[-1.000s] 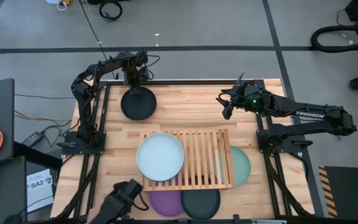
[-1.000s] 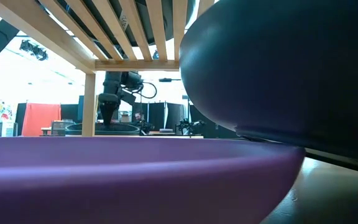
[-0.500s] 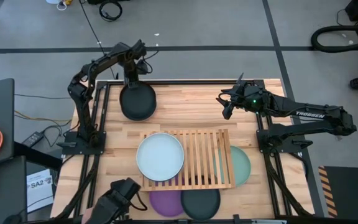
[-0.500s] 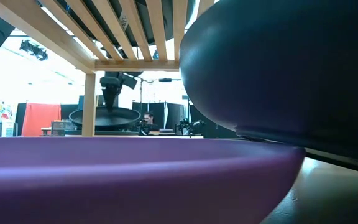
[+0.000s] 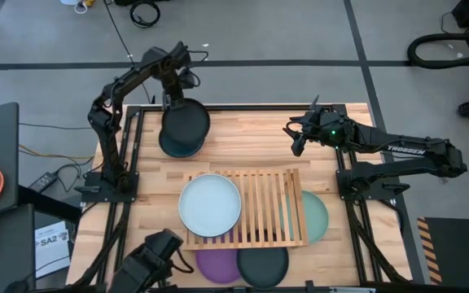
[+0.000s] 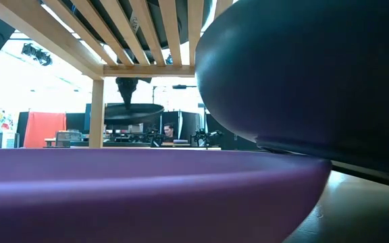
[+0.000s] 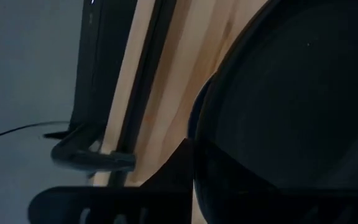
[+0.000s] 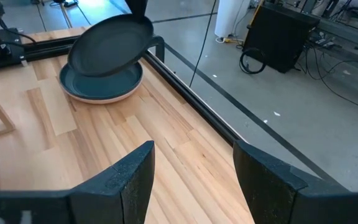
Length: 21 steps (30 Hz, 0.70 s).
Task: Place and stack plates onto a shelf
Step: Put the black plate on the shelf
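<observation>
A round, flat, matte black plate (image 5: 186, 120) was held tight by the left gripper (image 5: 172, 99) above one dark teal plate (image 8: 101, 86). The right gripper (image 5: 298, 137) was spread wide, holding nothing. One slatted light wooden shelf (image 5: 263, 208) was seen.

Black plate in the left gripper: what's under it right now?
The black plate, held clear of the table, hangs over another plate, dark inside with a pinkish outer rim. Anything beneath that one is covered.

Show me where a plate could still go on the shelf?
The shelf is bare on its right slats, beside the pale blue-white plate that fills its left half. The tabletop is also bare behind the shelf, between the black plate held up by the left gripper and the open right gripper. The front edge is crowded with plates.
</observation>
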Motion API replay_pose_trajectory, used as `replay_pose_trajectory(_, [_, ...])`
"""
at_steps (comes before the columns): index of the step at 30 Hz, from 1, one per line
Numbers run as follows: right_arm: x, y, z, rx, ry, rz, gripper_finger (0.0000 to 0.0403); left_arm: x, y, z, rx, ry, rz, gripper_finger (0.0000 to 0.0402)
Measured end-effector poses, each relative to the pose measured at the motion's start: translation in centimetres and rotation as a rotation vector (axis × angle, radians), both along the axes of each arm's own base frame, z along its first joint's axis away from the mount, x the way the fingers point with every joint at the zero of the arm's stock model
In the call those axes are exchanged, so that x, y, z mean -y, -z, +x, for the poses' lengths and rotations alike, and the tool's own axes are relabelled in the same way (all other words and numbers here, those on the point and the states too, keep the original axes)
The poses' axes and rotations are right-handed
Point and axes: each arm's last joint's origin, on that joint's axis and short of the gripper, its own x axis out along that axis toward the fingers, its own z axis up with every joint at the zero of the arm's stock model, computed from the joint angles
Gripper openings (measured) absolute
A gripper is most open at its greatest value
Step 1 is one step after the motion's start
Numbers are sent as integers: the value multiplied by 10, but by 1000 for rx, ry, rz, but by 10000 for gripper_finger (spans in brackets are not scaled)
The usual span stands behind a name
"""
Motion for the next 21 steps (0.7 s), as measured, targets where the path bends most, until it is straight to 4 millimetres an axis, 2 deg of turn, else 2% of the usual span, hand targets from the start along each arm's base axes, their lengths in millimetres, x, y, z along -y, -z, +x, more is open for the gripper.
replay_pose_trajectory(9, [0,-5,2,81,20,29,223,2,-7,17,114,-82,28,16])
replay_pose_trajectory(16, [2,-12,7,188,27,28,223,15,-10,45,187,-102,72,16])
replay_pose_trajectory(21, [5,-13,19,239,25,15,223,28,-12,67,179,-105,162,16])
